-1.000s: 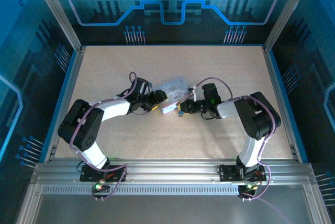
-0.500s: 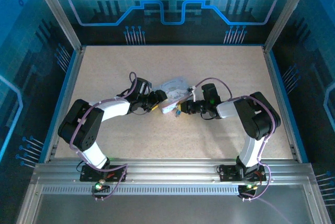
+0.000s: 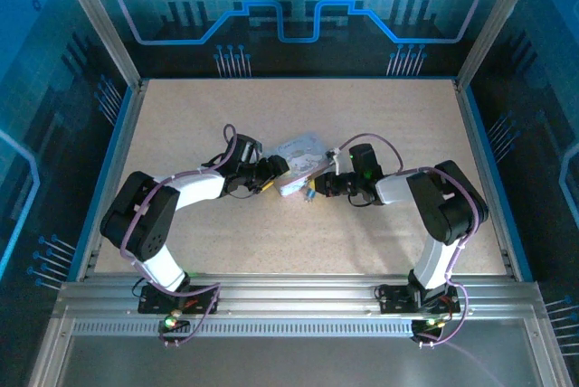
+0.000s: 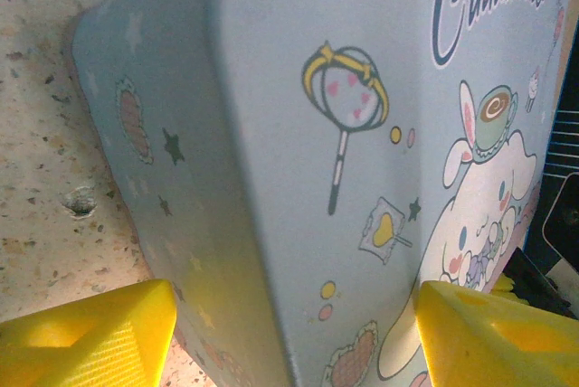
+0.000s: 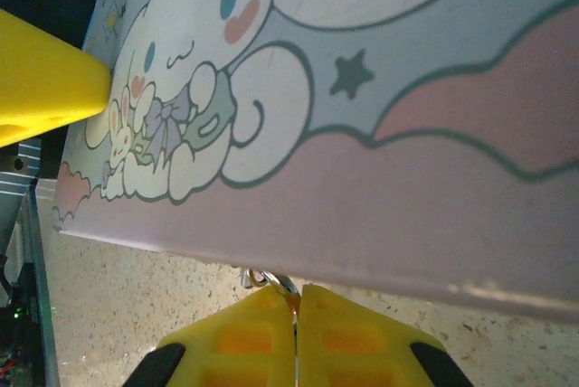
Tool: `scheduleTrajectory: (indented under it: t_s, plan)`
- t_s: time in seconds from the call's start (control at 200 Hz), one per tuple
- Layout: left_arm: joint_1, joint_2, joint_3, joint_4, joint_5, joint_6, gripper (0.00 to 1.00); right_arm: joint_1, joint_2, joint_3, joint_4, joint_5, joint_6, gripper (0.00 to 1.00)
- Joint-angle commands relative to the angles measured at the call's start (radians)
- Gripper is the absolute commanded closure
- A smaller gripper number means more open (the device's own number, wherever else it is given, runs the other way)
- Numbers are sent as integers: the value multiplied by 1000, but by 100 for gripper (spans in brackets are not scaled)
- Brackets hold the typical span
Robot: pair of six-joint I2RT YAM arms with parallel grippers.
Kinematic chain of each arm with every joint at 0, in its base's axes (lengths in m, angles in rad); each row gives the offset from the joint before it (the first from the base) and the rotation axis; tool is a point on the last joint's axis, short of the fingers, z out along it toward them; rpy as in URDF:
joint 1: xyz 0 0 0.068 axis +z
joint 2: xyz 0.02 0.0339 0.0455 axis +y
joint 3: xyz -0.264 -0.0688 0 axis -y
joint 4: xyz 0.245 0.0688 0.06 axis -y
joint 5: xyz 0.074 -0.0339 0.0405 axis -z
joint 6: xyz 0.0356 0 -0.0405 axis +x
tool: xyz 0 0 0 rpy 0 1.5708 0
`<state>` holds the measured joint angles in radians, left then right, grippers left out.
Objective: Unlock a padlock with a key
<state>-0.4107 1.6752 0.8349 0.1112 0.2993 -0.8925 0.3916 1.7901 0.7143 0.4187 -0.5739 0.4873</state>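
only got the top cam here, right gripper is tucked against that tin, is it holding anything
Observer: Yes. On its wrist camera the right gripper is shut, with its pads pinching a thin metal sliver, apparently the key.
Operator: and the left one
Observer: The left gripper has its yellow fingers wide apart, one on each side of the tin box. I cannot tell whether they press it.
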Motion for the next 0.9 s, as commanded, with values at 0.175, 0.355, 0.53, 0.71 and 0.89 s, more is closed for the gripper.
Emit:
scheduleTrajectory:
  t_s: [0.175, 0.355, 0.53, 0.71, 0.89]
  plan:
    - [-14, 26, -33, -51, -16, -3, 29, -20, -34, 8, 24, 32, 49, 94]
    - [-14, 24, -34, -50, -18, -2, 29, -25, -38, 8, 44, 34, 81, 94]
    - [-14, 26, -38, -47, -16, -4, 29, -25, -37, 13, 47, 44, 131, 94]
    - [-14, 23, -39, -44, -16, -4, 29, -25, -44, 8, 64, 63, 184, 95]
    - [-14, 24, -40, -45, -17, -3, 29, -25, -52, -2, 92, 93, 226, 95]
